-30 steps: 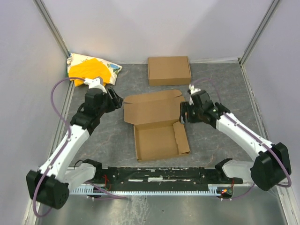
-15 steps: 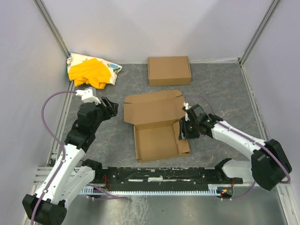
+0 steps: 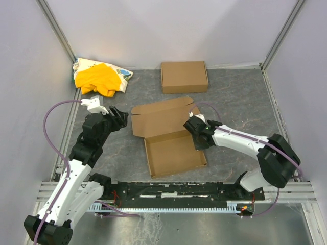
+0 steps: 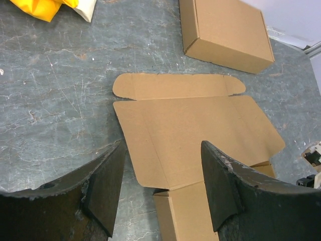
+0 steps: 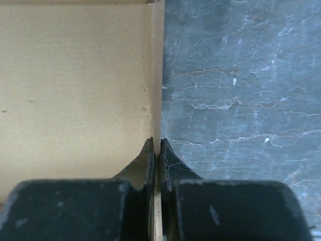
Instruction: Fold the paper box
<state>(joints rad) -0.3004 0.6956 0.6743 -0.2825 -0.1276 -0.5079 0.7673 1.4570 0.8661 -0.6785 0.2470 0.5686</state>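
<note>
Held the fingers (image 5: pixel 145 163) of the right gripper (image 5: pixel 156 145) pressed together on the thin upright right side wall of the paper box (image 3: pixel 171 153).
Held the left gripper (image 4: pixel 161 145) just beside the left edge of the box lid, with both its fingers well apart and nothing gripped between them. Found the paper box lying open in the middle of the grey table (image 3: pixel 235 102), with the shallow tray on the near side and the flat lid with its rounded tab spread toward the far side. Saw a closed flat cardboard box (image 3: pixel 184 76) by the far wall, apart from the paper box, and a yellow cloth bundle (image 3: pixel 99 77) in the far left corner.
</note>
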